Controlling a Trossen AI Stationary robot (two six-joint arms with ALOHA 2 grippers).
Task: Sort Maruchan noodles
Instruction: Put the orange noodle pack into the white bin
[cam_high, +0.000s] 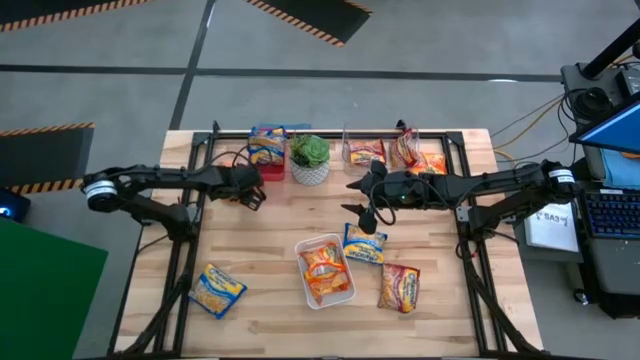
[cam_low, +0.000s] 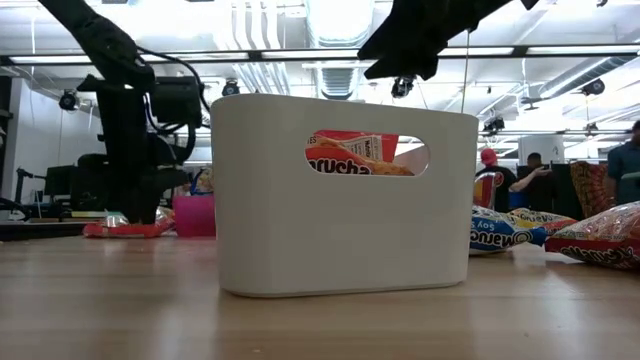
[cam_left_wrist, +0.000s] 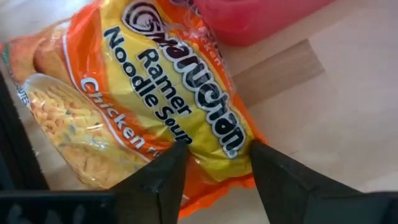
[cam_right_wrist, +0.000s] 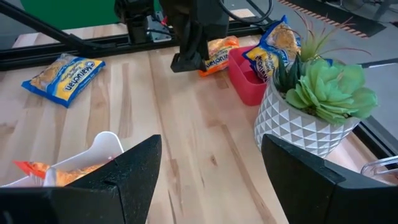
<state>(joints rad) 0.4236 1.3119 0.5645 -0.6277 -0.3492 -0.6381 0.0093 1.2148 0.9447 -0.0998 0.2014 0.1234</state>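
Your left gripper (cam_left_wrist: 214, 163) is closing on an orange-edged yellow noodle packet (cam_left_wrist: 149, 99), upper centre, beside the red bin (cam_right_wrist: 245, 81) and potted plant (cam_right_wrist: 317, 106); right gripper (cam_right_wrist: 208, 168) open.

I see a green potted plant (cam_high: 309, 155) in a white faceted pot on the wooden worktop (cam_high: 260, 250), beside a pink-red plastic bin (cam_right_wrist: 245, 81).

A white bin (cam_high: 341, 294) stands near the table's (cam_high: 270, 300) front middle, with noodle packets (cam_high: 322, 270) in it. Just right of it lie two packets (cam_high: 364, 244), one (cam_high: 400, 288) nearer the front. Another packet (cam_high: 217, 290) lies well apart on the left. At the back, a potted plant (cam_high: 309, 158) stands between a red bin (cam_high: 268, 160) and a clear bin (cam_high: 364, 152).
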